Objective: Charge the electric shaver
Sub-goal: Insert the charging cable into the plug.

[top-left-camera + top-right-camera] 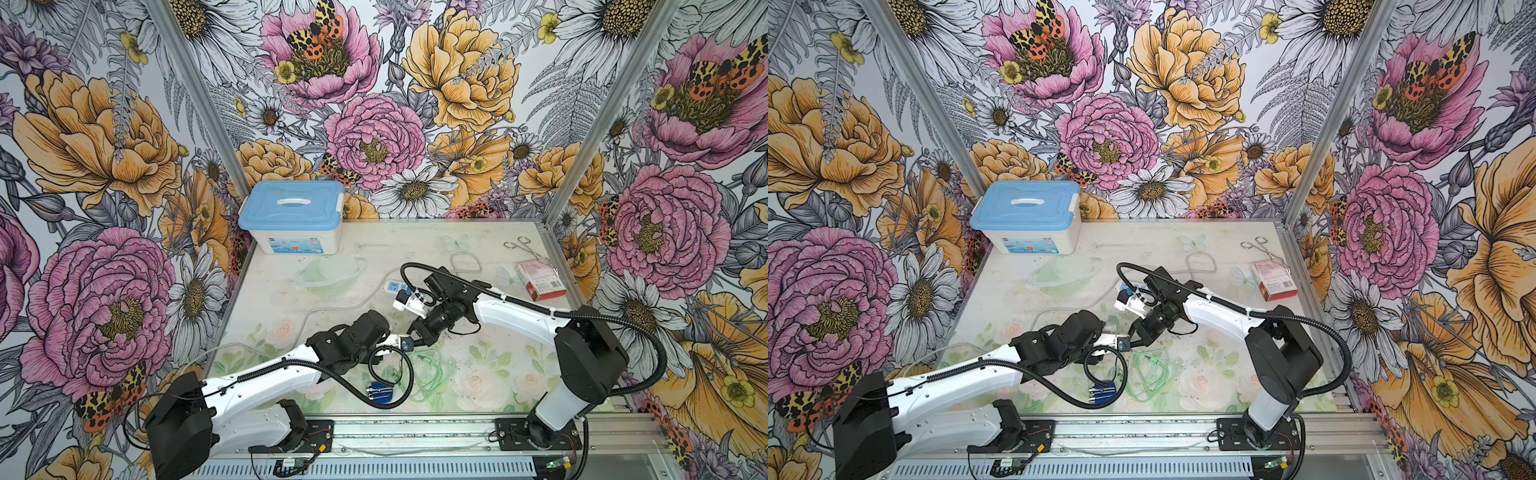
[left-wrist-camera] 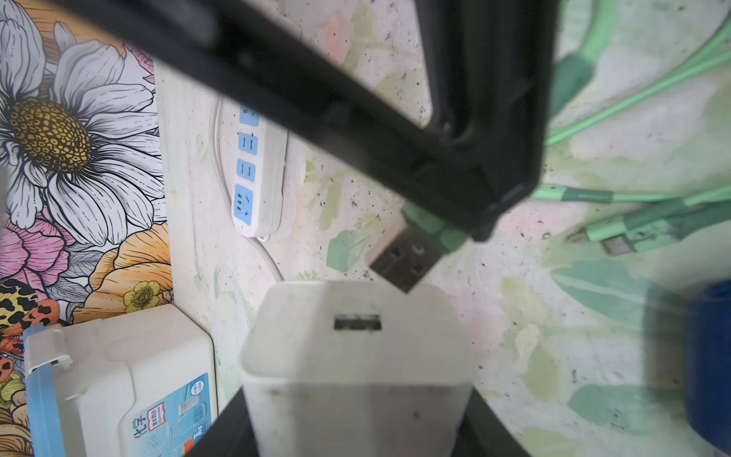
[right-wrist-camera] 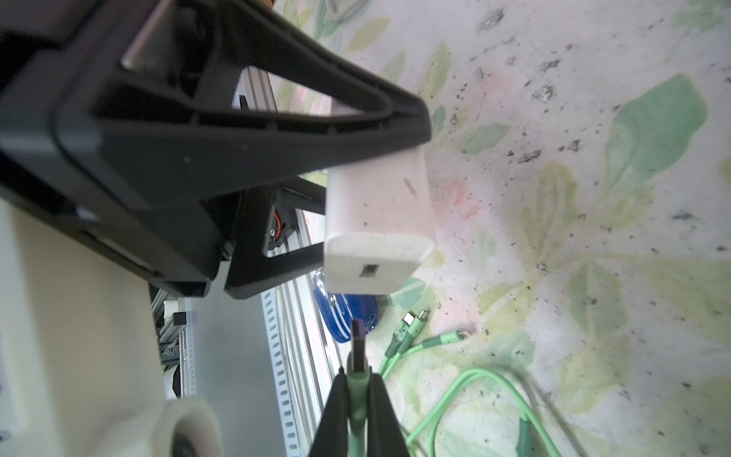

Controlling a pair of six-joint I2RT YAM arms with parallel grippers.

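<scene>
- Our left gripper (image 2: pixel 356 411) clamps the white charger cube (image 2: pixel 356 356).
- Our right gripper (image 3: pixel 358 391) pinches the green USB plug (image 3: pixel 358 350), just beside the cube.
- We see the electric shaver (image 1: pixel 381 392) lying on the bench (image 1: pixel 478 249), near its front.

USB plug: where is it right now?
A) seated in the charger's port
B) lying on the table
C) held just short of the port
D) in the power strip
C: the right gripper holds the USB plug just off the charger, whose port shows empty.
</scene>
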